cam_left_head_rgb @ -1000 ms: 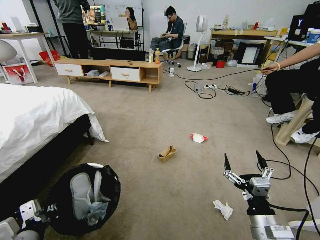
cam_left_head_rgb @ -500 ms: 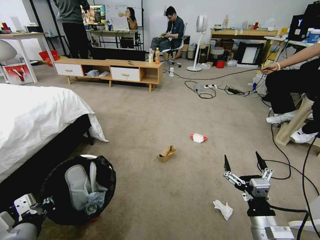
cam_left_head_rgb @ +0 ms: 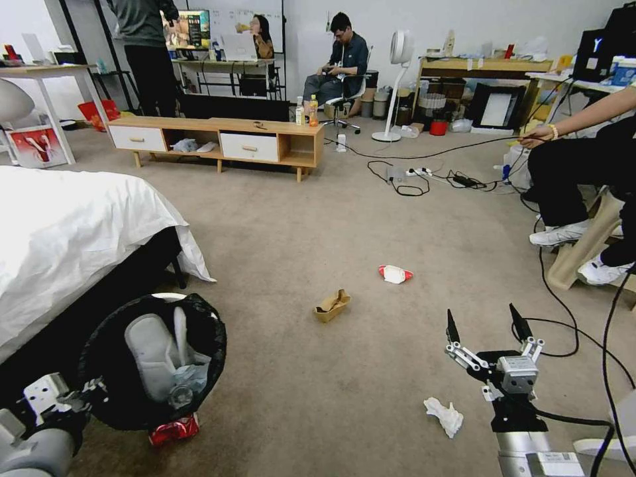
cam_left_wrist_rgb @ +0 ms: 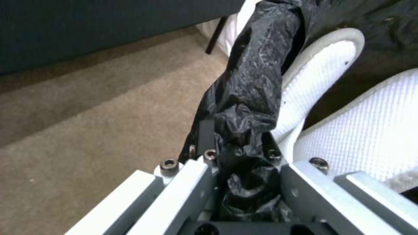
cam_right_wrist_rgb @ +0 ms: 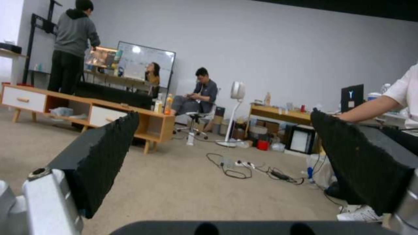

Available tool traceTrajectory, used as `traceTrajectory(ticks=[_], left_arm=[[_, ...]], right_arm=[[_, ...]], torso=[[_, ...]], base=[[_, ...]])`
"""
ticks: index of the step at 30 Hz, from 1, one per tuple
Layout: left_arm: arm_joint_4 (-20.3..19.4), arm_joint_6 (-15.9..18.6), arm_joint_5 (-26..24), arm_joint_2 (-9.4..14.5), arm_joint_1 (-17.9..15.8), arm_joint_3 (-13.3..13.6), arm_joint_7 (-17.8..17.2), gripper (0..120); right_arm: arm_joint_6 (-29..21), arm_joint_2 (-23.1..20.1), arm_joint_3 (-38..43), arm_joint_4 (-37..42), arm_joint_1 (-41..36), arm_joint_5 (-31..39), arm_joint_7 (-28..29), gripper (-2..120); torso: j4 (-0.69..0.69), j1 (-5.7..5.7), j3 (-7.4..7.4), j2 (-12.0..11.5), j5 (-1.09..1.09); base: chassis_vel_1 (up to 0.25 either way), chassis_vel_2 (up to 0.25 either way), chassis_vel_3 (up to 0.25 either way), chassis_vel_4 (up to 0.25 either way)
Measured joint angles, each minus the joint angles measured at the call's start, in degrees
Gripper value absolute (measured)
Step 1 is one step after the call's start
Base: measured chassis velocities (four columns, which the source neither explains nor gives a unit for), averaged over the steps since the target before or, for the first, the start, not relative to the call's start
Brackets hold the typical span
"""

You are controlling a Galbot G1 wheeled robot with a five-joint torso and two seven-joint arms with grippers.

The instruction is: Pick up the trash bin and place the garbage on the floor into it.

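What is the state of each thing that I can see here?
Trash bin: tilted, held at its bagged rim.
Left gripper: jaws shut on the rim.
Right gripper: jaws open, empty.
Red wrapper: crushed, on carpet.
Tissue: crumpled.
Cardboard: folded.
Packet: lying on carpet.

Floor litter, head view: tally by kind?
Crumpled white tissue: 1
Tan folded cardboard: 1
Red-and-white packet: 1
Crushed red wrapper, beside the trash bin: 1
Total: 4
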Motion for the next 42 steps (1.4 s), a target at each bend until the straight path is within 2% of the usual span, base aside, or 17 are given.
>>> traceTrajectory(ticks=[9, 15, 25, 31, 42], left_arm=[[0.3, -1.1, -1.0, 0.3, -0.2, -1.4, 0.2, 2], [1.0, -1.4, -1.6, 0.9, -0.3, -3.5, 0.2, 2], [1.2, -1.5, -1.9, 1.0, -0.3, -4.5, 0.2, 2], [1.3, -1.5, -3.3, 1.8, -0.3, -6.4, 0.0, 2], [1.7, -1.5, -3.9, 2.1, 0.0, -7.3, -0.2, 2]], right_arm=[[0.4, -0.1, 0.8, 0.2, -0.5, -0.1, -0.2, 100], [0.6, -0.4, 1.2, 0.3, -0.9, 0.0, -0.3, 100], [1.0, -0.5, 1.2, 0.4, -1.0, 0.0, -0.3, 100], [1.1, -0.8, 1.2, 0.3, -0.8, 0.3, -0.3, 100], [1.1, -0.6, 0.7, -0.3, -0.3, 0.5, -0.5, 100]], torso=[[0.02, 0.0, 0.0, 0.0, 0.0], [0.02, 0.0, 0.0, 0.0, 0.0], [0.01, 0.0, 0.0, 0.0, 0.0], [0.01, 0.0, 0.0, 0.0, 0.0], [0.01, 0.0, 0.0, 0.0, 0.0]], base=[[0.0, 0.0, 0.0, 0.0], [0.0, 0.0, 0.0, 0.0], [0.0, 0.0, 0.0, 0.0], [0.0, 0.0, 0.0, 0.0], [0.0, 0.0, 0.0, 0.0]])
